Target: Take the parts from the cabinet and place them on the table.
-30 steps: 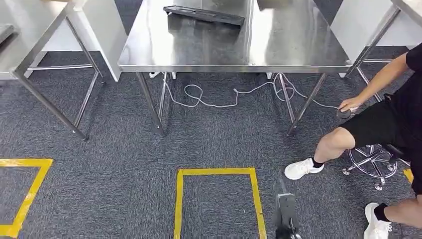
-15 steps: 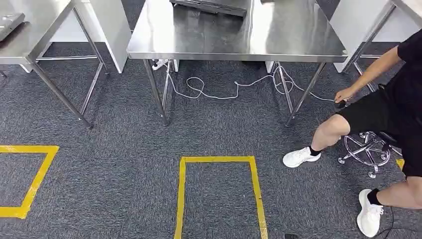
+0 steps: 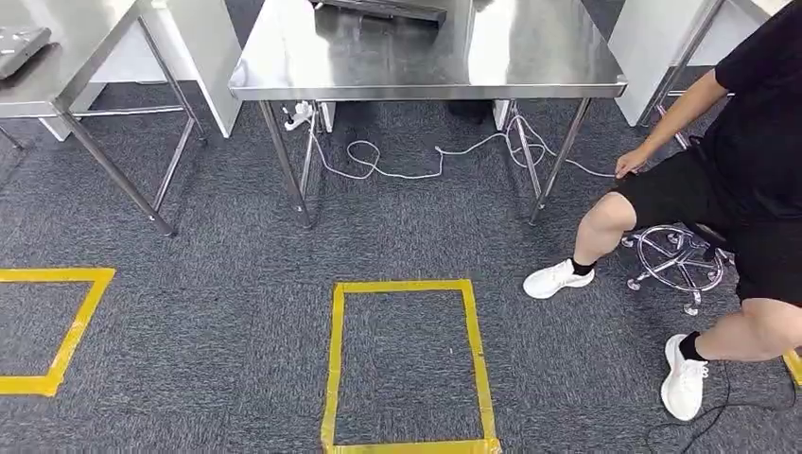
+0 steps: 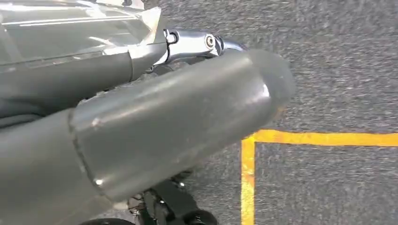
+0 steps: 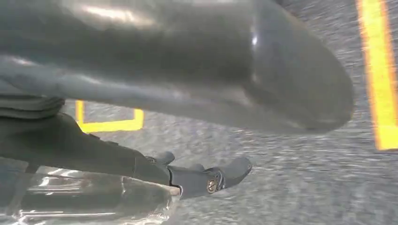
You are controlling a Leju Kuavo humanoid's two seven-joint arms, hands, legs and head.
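Fingers [image 4: 70, 79] on the left hand [image 4: 141, 126] and right hand [image 5: 164, 61] lie along something clear and glossy [image 4: 61, 33], can't tell if they're clamped. A dark flat part [image 3: 378, 8] sits on the steel table [image 3: 426, 66] at 12 o'clock. Stepping closer could snag the white cable [image 3: 397, 170] or clip the person's shoe [image 3: 558, 279] at 3.

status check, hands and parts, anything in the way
Left hand and right hand: something clear and glossy by each, grip unclear. Steel table ahead, dark part on it. Seated person right of the path.

3 steel tables [image 3: 530, 71] [image 3: 57, 66], 1 person [image 3: 747, 189], 1 stool [image 3: 676, 260]
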